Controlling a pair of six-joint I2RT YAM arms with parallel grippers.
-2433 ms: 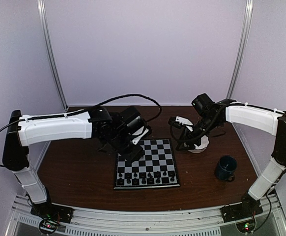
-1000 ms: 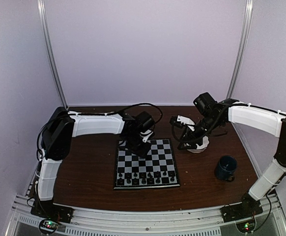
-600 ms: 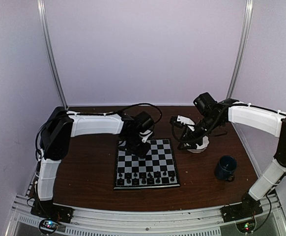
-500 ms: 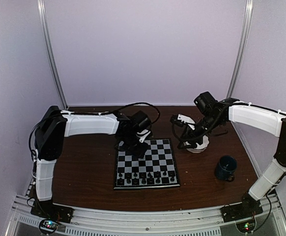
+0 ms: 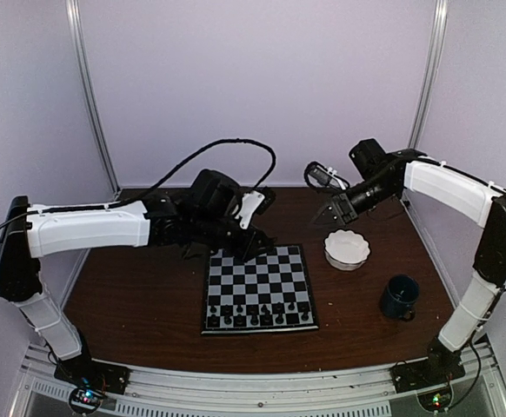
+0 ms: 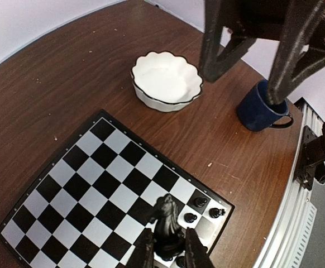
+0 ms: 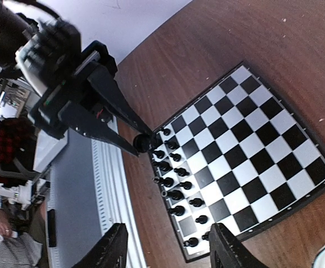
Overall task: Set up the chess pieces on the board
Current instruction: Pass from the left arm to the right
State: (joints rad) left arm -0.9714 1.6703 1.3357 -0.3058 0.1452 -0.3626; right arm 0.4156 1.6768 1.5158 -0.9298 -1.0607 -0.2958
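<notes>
Overhead, at centre left, the left gripper (image 5: pixel 255 252) is clamped on a black knight (image 6: pixel 167 223), held upright between its fingers by the middle of the top edge of the board (image 5: pixel 275 276). The board lies flat at centre, with chess pieces (image 5: pixel 257 311) standing in a row along its bottom edge (small dark figures, close together). Right of it and higher, the right gripper (image 5: pixel 332 211) hangs with jaws spread wide, holding nothing. Just below sits the white scalloped bowl (image 5: pixel 347 261), its inside plain white. At lower right the dark blue mug (image 5: pixel 400 296) stands upright, its inside too dark to read.
</notes>
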